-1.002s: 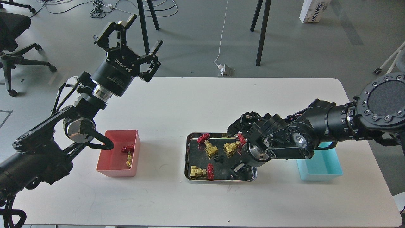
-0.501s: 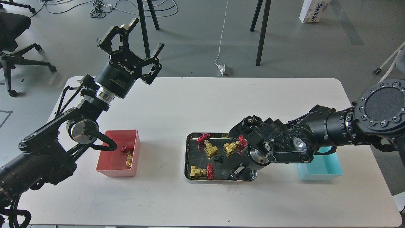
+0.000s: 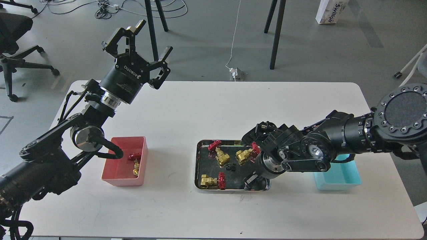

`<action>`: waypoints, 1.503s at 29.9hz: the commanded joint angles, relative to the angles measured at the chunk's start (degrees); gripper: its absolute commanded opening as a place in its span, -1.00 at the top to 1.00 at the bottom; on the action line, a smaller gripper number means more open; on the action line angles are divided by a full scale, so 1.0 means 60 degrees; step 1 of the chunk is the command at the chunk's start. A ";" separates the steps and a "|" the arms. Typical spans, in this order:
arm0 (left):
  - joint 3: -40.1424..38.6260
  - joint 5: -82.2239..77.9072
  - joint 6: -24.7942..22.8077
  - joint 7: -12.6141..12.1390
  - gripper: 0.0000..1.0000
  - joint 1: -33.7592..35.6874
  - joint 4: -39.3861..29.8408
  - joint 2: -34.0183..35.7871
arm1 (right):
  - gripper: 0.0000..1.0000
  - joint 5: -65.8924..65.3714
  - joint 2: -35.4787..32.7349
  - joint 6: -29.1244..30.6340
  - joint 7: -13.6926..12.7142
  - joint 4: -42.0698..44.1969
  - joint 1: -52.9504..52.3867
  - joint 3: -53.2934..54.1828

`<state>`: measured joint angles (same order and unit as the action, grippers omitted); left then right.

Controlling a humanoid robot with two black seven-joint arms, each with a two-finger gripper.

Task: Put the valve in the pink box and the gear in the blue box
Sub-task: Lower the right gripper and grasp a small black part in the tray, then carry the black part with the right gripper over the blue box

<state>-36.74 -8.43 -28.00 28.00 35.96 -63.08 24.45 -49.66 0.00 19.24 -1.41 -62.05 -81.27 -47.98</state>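
One brass valve with a red handwheel (image 3: 135, 162) lies in the pink box (image 3: 113, 170) at the left. Three more valves (image 3: 219, 154) (image 3: 245, 155) (image 3: 211, 181) lie in the steel tray (image 3: 197, 166). A tiny black gear (image 3: 231, 167) sits in the tray's middle. My left gripper (image 3: 155, 36) is open and empty, raised high above the table's far left. My right gripper (image 3: 249, 181) points down into the tray's right front corner; it is dark and its fingers cannot be told apart. The blue box (image 3: 343, 178) stands at the right, partly hidden by my right arm.
My right arm's wrist hangs over the tray's right side and hides that part of it. Beyond the table's far edge are chair legs (image 3: 276, 33), cables and an office chair (image 3: 13, 36) on the floor.
My left gripper has sunk a little and shifted right, still open. My right arm has shifted slightly over the tray. In the last half second almost nothing moved.
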 commanded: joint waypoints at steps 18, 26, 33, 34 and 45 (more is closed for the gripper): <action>0.0000 -0.0001 0.0000 0.0000 -0.72 -0.0047 0.0040 -0.0003 | 0.56 0.0000 0.0000 0.0001 0.0000 0.0117 0.0097 -0.0001; 0.0000 -0.0001 0.0000 0.0000 -0.73 -0.0047 0.0084 -0.0091 | 0.70 0.0132 0.0000 0.0001 0.0000 0.0058 -0.0210 0.0320; 0.0015 -0.0001 0.0000 0.0000 -0.73 -0.0047 0.0114 -0.0194 | 0.71 0.0454 -0.1107 0.0059 0.0000 -0.0409 -0.1001 0.0891; 0.0015 -0.0001 0.0000 0.0000 -0.73 -0.0047 0.0114 -0.0208 | 0.71 0.0454 -0.1765 0.0074 0.0000 -0.0541 -0.1060 0.0994; 0.0015 -0.0088 0.0000 0.0000 -0.73 -0.0017 0.0143 -0.0764 | 0.71 0.0264 -0.6999 0.0118 0.0015 -0.1611 -0.0725 0.1229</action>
<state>-36.65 -8.59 -28.00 28.00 35.74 -62.26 20.82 -47.98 -37.52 20.05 -1.34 -70.27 -87.00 -40.71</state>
